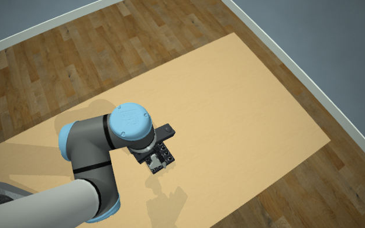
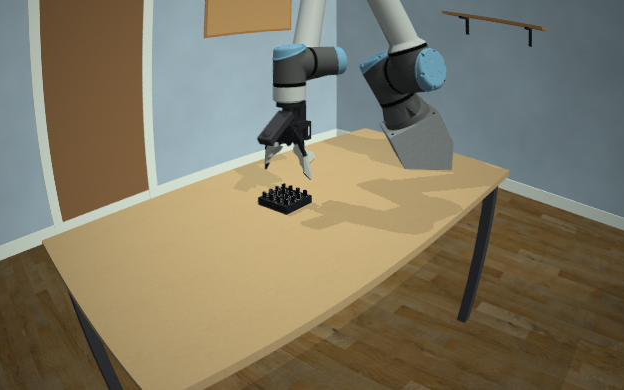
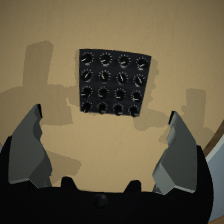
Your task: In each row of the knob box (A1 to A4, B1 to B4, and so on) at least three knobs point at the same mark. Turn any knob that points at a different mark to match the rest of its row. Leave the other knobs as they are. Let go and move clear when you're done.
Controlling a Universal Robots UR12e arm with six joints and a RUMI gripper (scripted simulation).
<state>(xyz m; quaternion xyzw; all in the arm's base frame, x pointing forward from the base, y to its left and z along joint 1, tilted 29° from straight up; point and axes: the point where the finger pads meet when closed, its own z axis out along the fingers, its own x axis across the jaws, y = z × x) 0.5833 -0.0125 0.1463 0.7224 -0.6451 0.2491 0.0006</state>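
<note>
The black knob box (image 1: 172, 156) (image 2: 286, 206) (image 3: 114, 85) lies flat on the table, its knobs upright in a four-by-four grid. In the wrist view, the top row's white pointer lines slant alike toward the lower left. In the row below it, the leftmost line slants up to the right, while the others stand near upright or slant up to the left. The lower rows' pointers and all row labels are too small to read. My gripper (image 2: 288, 173) (image 3: 105, 107) is open and empty, above the box and clear of it. In the top view, the gripper hides part of the box.
The wooden table (image 1: 231, 117) (image 2: 206, 280) carries the box and the arm's grey base (image 2: 421, 145). The arm's shadows fall across the table around the box. Blue walls stand beyond the table, with a wall shelf (image 2: 496, 21) high at the right in the exterior view.
</note>
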